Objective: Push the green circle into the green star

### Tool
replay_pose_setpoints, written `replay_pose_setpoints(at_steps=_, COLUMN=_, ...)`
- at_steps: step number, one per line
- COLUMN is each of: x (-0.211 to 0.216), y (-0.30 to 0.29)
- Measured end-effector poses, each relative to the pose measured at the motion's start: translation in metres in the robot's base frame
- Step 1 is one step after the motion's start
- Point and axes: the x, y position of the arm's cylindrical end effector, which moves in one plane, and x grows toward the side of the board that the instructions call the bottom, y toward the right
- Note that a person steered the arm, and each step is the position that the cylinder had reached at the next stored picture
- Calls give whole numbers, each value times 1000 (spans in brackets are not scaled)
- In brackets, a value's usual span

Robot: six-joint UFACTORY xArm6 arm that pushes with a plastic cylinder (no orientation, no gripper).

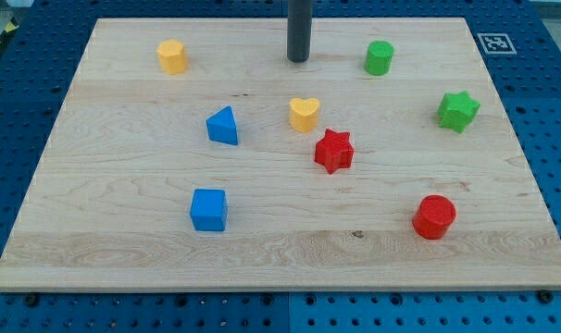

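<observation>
Green circle (380,57) untouched, my tip (298,60) well left, apart.

One raised camera looks obliquely down, framing the whole board (280,250).

Pale wood board, matt coloured blocks, dark rod

The wooden board (123,268) shows light, smooth grain with faint streaks; the green circle (379,57), green star (457,111), red star (333,151) and blue cube (208,209) look like matt, smooth painted or plastic pieces; the rod ending in my tip (298,60) is dark, dull and smooth; the blue perforated table (558,129) has a slight sheen.
</observation>
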Motion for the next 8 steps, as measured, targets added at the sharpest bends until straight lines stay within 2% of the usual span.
replay_pose_setpoints(at_steps=2, x=-31, y=7)
replay_pose_setpoints(at_steps=3, x=-14, y=34)
replay_pose_setpoints(at_steps=4, x=-16, y=64)
replay_pose_setpoints(at_steps=6, x=19, y=139)
replay_pose_setpoints(at_steps=8, x=61, y=144)
